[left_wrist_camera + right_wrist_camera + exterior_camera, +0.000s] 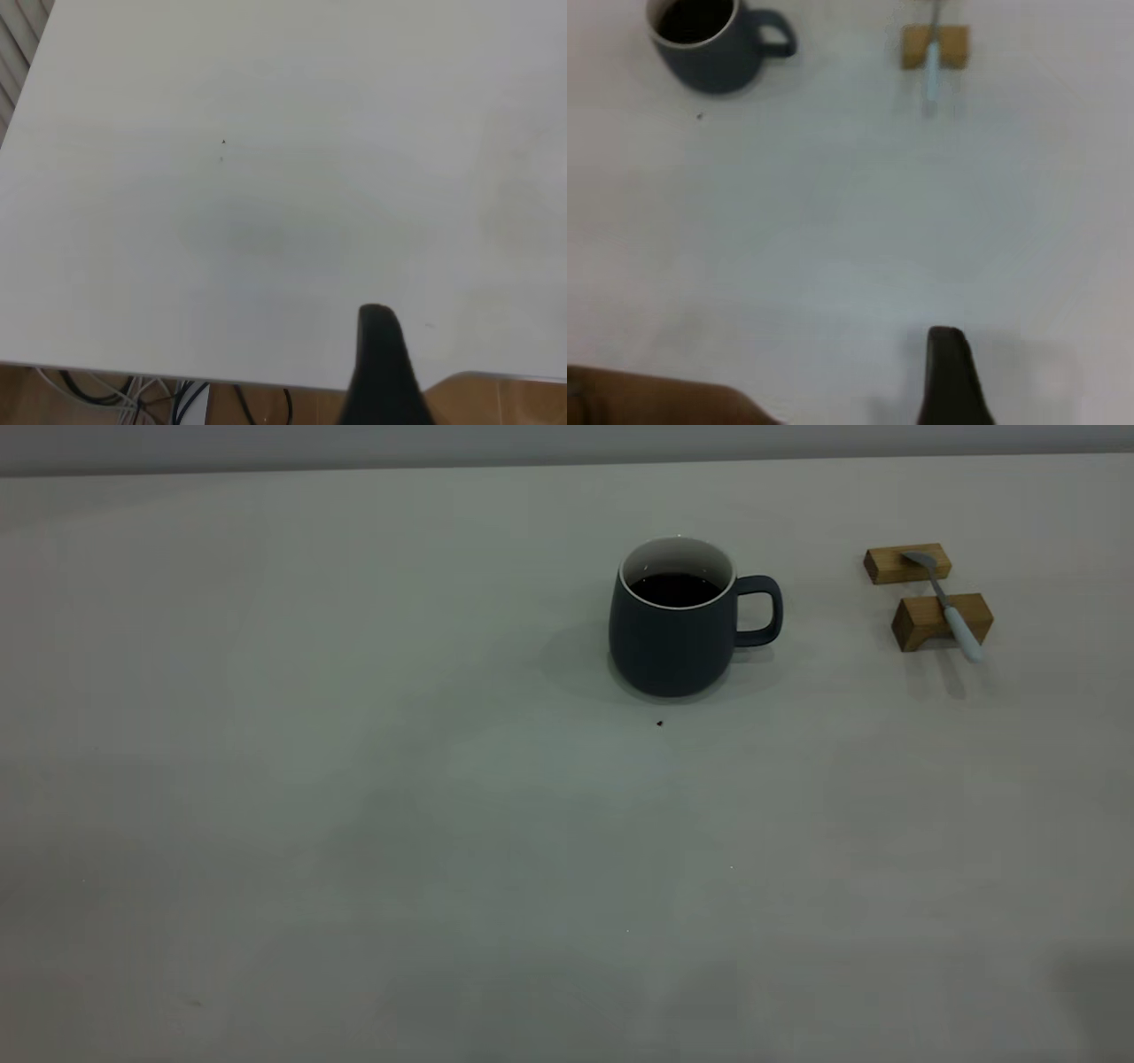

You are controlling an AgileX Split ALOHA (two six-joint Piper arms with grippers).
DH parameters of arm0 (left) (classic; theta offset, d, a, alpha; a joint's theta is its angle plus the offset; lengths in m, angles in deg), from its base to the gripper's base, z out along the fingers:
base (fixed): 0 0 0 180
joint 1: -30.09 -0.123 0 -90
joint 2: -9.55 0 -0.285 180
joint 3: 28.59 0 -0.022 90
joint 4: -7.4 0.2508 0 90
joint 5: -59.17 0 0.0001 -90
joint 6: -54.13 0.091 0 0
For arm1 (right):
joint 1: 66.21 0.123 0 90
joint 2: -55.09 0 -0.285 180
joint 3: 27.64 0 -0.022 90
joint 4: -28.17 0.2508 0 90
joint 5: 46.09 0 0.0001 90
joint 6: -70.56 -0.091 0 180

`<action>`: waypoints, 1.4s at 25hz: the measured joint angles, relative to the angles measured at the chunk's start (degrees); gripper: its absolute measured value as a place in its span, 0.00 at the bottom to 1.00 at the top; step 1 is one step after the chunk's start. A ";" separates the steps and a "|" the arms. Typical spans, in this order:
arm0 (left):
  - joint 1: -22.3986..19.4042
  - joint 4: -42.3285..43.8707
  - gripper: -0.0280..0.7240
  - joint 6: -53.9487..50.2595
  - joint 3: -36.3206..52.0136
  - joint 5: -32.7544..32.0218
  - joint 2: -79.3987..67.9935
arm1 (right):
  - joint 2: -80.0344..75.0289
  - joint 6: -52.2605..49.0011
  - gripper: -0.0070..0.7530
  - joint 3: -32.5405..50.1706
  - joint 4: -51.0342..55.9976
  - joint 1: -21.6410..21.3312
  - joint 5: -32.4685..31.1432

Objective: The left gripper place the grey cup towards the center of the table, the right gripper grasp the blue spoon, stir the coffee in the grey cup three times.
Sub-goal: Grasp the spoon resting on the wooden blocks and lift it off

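Observation:
The grey cup (673, 624) stands upright on the table (354, 797), right of the middle towards the back, its handle pointing right. The coffee (675, 589) lies dark and flat inside. The blue spoon (943, 602) rests across two wooden blocks at the far right, bowl away from me. Neither arm shows in the exterior view. A black tip of my left gripper (379, 354) hangs over bare table near its edge. My right gripper (948, 363) shows as a black tip over bare table, well short of the cup (713, 44) and the spoon (931, 75).
Two wooden blocks (907, 563) (939, 620) carry the spoon. A tiny dark speck (659, 724) lies just in front of the cup. Past the table edge in the left wrist view are cables (168, 394) and a wooden floor (505, 403).

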 joint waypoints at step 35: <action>0.00 0.00 0.82 0.00 0.00 0.00 0.00 | -82.84 -0.51 0.79 -43.90 -0.25 1.39 8.69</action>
